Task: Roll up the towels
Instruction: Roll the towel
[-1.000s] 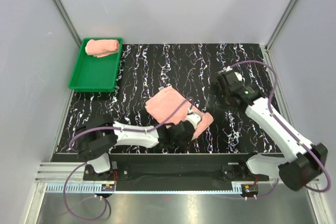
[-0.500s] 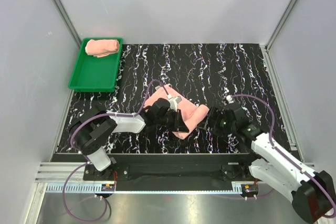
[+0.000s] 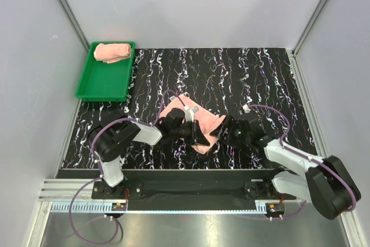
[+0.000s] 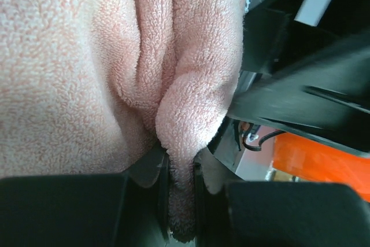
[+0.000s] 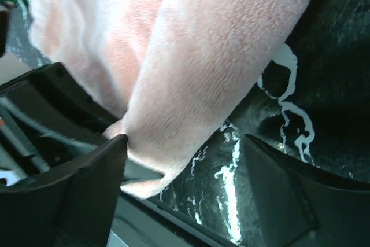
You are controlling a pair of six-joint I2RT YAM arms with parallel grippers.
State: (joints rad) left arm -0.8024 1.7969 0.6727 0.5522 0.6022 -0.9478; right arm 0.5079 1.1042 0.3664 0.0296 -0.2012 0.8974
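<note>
Presently, the left hand [image 4: 180, 198] is clamped on a raised fold of the loose towel [image 3: 202, 124], which lies crumpled at the near centre of the desk [image 3: 260, 79]. Beside it, the right hand [image 5: 185, 166] stands wide open, fingers either side of that towel's corner, gripping nothing. The rolled towel [image 3: 113, 52] rests in the green tray [image 3: 101, 92].

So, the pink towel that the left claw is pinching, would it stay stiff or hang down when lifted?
Probably floppy: the towel bunches into soft folds where the left claw pinches it, so it should drape when lifted. Likely not slippery: its looped terry surface looks grippy. Pushed, it would probably wrinkle rather than slide whole.
</note>
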